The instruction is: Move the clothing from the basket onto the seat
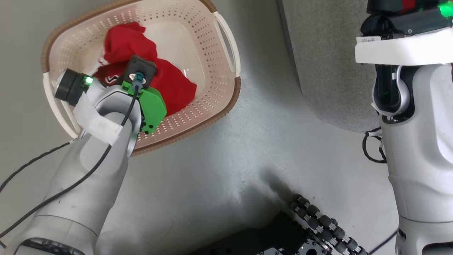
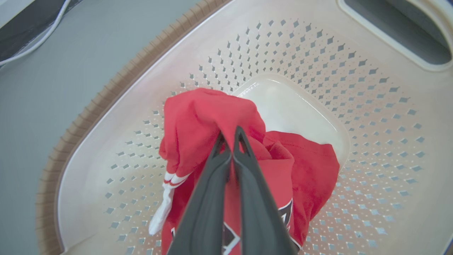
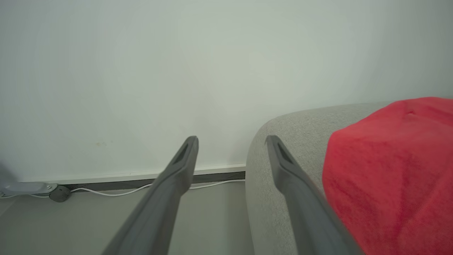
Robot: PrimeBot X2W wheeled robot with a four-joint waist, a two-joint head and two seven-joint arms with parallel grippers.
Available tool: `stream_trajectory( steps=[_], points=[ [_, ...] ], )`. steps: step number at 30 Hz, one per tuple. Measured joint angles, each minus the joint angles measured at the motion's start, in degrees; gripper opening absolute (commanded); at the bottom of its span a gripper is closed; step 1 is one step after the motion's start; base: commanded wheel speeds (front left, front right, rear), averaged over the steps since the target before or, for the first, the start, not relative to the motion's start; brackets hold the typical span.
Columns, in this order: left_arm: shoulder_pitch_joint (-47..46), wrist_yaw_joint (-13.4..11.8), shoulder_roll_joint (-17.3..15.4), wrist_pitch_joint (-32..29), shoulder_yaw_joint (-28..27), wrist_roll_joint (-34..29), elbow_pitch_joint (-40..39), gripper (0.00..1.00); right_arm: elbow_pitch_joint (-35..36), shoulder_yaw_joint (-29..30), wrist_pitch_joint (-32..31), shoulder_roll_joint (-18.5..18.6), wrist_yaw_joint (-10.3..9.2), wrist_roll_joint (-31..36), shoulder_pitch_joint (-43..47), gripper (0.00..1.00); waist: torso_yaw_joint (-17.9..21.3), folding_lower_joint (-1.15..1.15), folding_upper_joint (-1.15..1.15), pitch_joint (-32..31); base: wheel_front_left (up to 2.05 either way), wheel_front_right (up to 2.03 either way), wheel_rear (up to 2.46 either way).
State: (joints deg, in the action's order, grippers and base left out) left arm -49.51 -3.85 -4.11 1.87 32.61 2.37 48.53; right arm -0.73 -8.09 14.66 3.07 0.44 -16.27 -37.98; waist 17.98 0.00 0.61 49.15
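Left gripper (image 2: 229, 132) is clamped shut on a bunched fold of the red clothing (image 2: 198, 117), down inside the basket (image 2: 318, 71). Right gripper (image 3: 231, 141) is open and empty, just beside the edge of the seat (image 3: 283, 120).

Seat: grey, to the right of the basket, which stands on the floor (image 1: 247, 159). One red garment (image 3: 389, 170) lies on it.

Basket: cream, perforated. It holds the rest of the red clothing, heaped to one side, bottom partly bare.

Step looks like lift-out. Raise straight up until the fabric clears the basket's top, since trailing cloth could snag or drag the light basket. The pinch is on a top fold only, so go steady.

White hem band (image 2: 166, 198) hangs at the heap's side. Black-white print (image 2: 286, 212) shows beside the gripper. Cannot tell whether one piece or two is in the pinch.
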Motion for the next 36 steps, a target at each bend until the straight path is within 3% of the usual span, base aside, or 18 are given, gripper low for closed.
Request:
stream_trajectory(
  steps=[7, 18, 36],
  points=[
    [1.4, 3.7, 0.5, 4.9, -0.6, 3.6, -2.3, 0.00, -3.1, 0.8, 0.0, 0.0, 0.52, 1.6, 3.0, 1.00, -1.1, 0.00, 0.00, -3.6, 0.00, 0.00, 0.00],
    [3.2, 7.3, 1.4, 10.3, -0.7, 7.3, -6.5, 0.00, -6.6, 2.2, 0.0, 0.0, 1.57, 3.3, 7.0, 1.00, -3.6, 0.00, 0.00, -11.3, 0.00, 0.00, 0.00],
    [10.4, 7.9, 1.8, 11.9, -4.6, 14.8, -12.8, 0.00, -10.7, 4.3, 0.0, 1.5, 3.08, 5.7, 14.5, 1.00, -8.4, 0.00, 0.00, -25.7, 0.00, 0.00, 0.00]
  ],
)
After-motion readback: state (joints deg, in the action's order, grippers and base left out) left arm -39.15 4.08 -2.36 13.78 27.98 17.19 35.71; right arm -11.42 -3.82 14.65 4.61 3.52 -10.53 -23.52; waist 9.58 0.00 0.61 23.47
